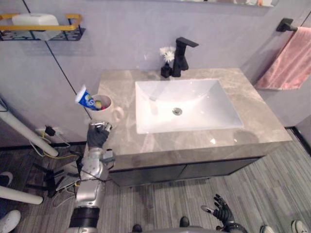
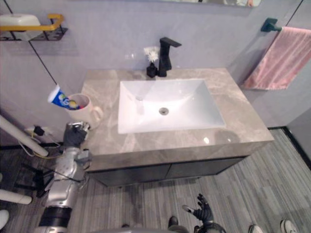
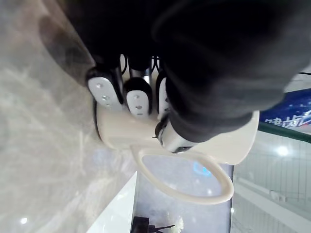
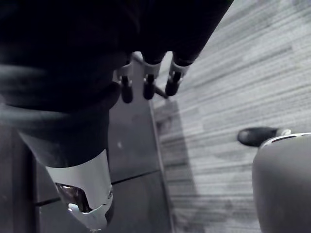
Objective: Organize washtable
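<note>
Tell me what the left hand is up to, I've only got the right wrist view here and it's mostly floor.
Observer: The left hand has its fingers and thumb curled on the cream mug at the left edge of the counter.
Operator: Anything in the mug?
Observer: A blue and white tube sticks out of it, leaning away from the sink.
Operator: What else is on the counter?
Observer: A small dark vase of white flowers beside the black faucet.
</note>
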You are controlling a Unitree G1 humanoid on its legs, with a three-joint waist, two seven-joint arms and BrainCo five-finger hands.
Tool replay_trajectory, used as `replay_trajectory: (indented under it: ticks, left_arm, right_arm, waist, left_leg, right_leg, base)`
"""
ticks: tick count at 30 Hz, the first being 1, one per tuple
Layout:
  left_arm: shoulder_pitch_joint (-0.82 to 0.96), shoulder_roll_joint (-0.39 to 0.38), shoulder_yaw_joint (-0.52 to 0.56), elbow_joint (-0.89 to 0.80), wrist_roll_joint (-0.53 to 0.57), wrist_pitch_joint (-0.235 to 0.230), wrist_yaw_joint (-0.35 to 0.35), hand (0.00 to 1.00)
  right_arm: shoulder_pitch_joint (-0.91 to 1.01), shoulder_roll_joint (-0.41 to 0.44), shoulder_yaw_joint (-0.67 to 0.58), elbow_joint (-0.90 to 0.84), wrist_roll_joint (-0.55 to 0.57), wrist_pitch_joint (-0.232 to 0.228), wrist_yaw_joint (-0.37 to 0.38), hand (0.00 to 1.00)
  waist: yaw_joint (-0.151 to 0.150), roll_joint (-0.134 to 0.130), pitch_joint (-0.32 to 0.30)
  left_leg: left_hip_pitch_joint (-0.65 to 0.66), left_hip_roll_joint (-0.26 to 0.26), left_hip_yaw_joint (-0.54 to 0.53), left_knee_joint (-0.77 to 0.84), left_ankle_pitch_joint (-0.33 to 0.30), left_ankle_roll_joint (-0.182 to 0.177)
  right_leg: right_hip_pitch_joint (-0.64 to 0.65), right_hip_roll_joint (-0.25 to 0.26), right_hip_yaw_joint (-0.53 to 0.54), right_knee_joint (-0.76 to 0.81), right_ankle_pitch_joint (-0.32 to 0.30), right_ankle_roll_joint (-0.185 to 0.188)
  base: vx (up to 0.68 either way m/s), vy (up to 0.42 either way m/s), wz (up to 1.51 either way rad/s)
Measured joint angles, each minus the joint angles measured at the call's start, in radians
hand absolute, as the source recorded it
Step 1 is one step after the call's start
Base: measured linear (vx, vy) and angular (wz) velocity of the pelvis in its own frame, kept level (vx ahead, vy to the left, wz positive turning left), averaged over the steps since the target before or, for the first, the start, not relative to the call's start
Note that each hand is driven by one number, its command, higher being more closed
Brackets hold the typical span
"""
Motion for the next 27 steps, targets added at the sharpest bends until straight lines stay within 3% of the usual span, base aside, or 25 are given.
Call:
replay_trajectory:
  ticks: [27]
  left_arm:
    - [-0.138,0.107,-0.003,0.111,0.022,0.014,0.0,1.0]
  right_arm:
    - [0.001,-0.002,-0.004,-0.011,-0.011,-0.001,0.003,0.0]
  waist:
    - [-0.021,0.01,0.034]
  left_leg:
    - [-0.036,0.003,0.024,0.022,-0.011,-0.002]
  right_leg:
    - [-0.04,0.006,0.027,-0.005,0.015,-0.005]
  base:
    - [-0.02,-0.014,-0.03]
